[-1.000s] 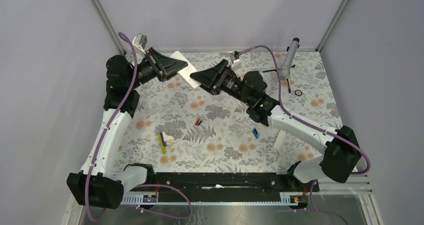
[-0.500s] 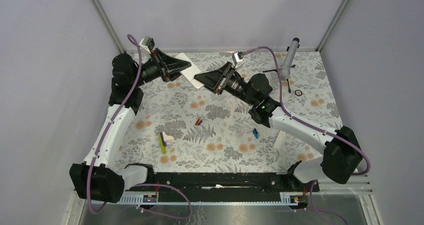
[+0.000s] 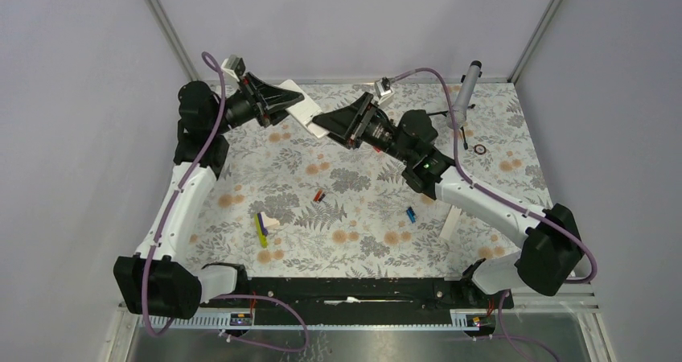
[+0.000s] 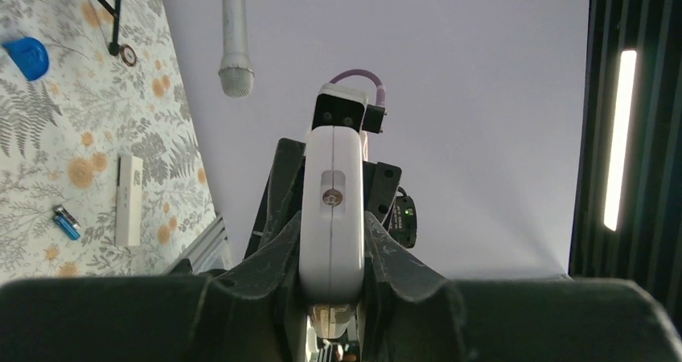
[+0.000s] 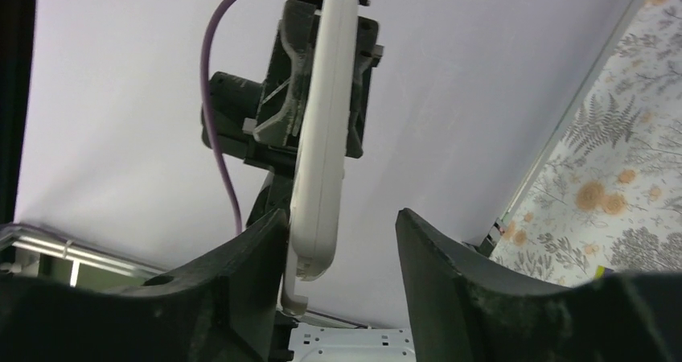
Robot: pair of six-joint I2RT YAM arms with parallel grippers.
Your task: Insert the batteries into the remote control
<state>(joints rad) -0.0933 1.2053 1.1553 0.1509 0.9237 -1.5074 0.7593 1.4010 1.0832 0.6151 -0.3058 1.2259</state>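
Wrist views tell — left tool (image 4: 331, 253) grips remote control (image 4: 330, 189), right tool (image 5: 338, 217) gapes wide.

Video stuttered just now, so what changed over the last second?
The left gripper, shut on the remote control, edged it slightly right toward the right gripper, whose open fingers straddle its free end. The right wrist shifted back a little. Nothing was grasped or released. The red-and-black battery and blue battery stayed put on the table.

Floral-patterned table (image 3: 362, 249): grey microphone (image 3: 465, 96) on black tripod, far right corner, small ring (image 3: 480, 149) near it. Yellow-and-purple sticks (image 3: 260, 228) at left. Slim white bar (image 4: 127, 199) at right.
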